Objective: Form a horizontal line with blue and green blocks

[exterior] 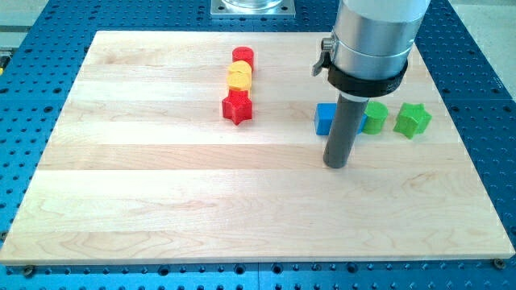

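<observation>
Nearest the view's bottom, my tip [336, 165] rests on the wooden board [161, 201], just below the row of task blocks. That row runs across the view's right: a blue block [325, 118], another blue block (partly hidden behind the rod), a green block and a green star [412, 120]. Farther left, a red cylinder [243, 57], a yellow block [239, 76] and a red star [237, 107] form a touching column. The rod has no jaws and holds nothing.

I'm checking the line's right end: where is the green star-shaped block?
The green star-shaped block sits at the view's right, rightmost in the row, just right of the other green block, apart from my tip.
</observation>
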Available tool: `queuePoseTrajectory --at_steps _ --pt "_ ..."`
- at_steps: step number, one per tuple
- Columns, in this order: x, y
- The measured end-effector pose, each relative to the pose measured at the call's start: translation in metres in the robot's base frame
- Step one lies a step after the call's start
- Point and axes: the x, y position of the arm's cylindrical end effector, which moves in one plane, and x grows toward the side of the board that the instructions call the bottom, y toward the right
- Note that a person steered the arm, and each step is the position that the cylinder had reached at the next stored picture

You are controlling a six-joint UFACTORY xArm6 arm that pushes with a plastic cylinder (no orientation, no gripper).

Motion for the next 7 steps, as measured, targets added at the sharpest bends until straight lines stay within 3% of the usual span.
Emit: queuePoseTrajectory --at_steps 1,4,7 --pt "-0.022 0.006" --pt "-0.022 0.026" --pt "0.012 0.113"
